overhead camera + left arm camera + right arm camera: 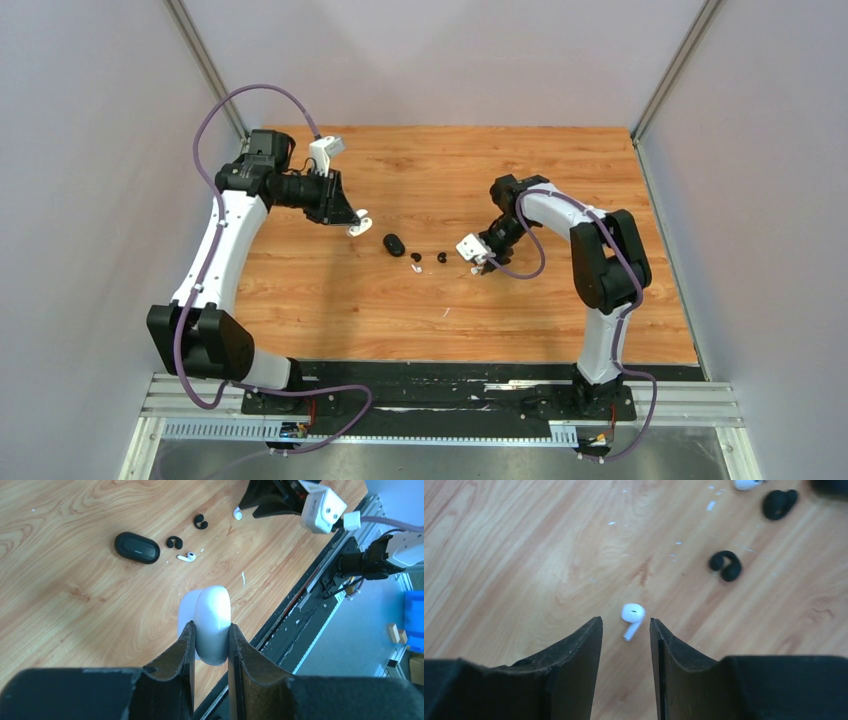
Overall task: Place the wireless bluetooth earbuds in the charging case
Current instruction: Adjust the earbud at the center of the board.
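My left gripper (210, 625) is shut on a white charging case (212, 605) and holds it above the table, left of the other items (358, 224). A black charging case (137, 547) lies shut on the wood (393, 244). Beside it lie two black earbuds (174, 542) (201, 521) and one white earbud (187, 557). My right gripper (625, 619) is open and low over the table (480, 264). The second white earbud (633, 613) lies on the wood just beyond the gap between its fingertips, untouched. The black earbuds (726, 565) (778, 504) lie further off.
The wooden table (560, 310) is walled at the left, back and right. A black strip and metal rail (450, 385) run along the near edge by the arm bases. Small white flecks (676, 550) dot the wood near the earbuds.
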Robot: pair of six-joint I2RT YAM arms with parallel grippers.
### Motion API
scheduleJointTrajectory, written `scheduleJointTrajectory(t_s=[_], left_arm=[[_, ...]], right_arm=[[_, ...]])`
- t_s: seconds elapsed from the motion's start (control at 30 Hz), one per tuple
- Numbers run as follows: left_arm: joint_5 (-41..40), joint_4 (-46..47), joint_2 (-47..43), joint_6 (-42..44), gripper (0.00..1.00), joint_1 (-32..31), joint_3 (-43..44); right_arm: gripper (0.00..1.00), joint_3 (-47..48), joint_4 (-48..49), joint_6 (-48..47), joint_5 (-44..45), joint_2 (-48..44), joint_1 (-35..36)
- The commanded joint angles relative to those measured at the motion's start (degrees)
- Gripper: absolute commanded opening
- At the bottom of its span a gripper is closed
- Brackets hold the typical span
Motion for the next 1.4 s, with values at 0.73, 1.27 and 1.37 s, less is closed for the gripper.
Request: scheduleJointTrajectory(t_s=[0.73, 1.27, 1.37], left_arm=[[1.03, 1.55, -2.29, -0.12, 0.01, 1.74, -1.63], [1.51, 2.18, -1.72, -0.89, 0.02, 2.03, -2.06], [1.62, 2.24, -1.75, -0.97, 0.02, 2.09, -2.10]], right_arm=[[0.31, -0.82, 4.98, -15.96, 5.94, 1.86, 3.41], [0.22, 0.25, 4.71, -11.60, 5.69, 3.92, 5.60], [0.17, 1.71, 4.09, -4.88, 5.05, 4.91, 5.67]])
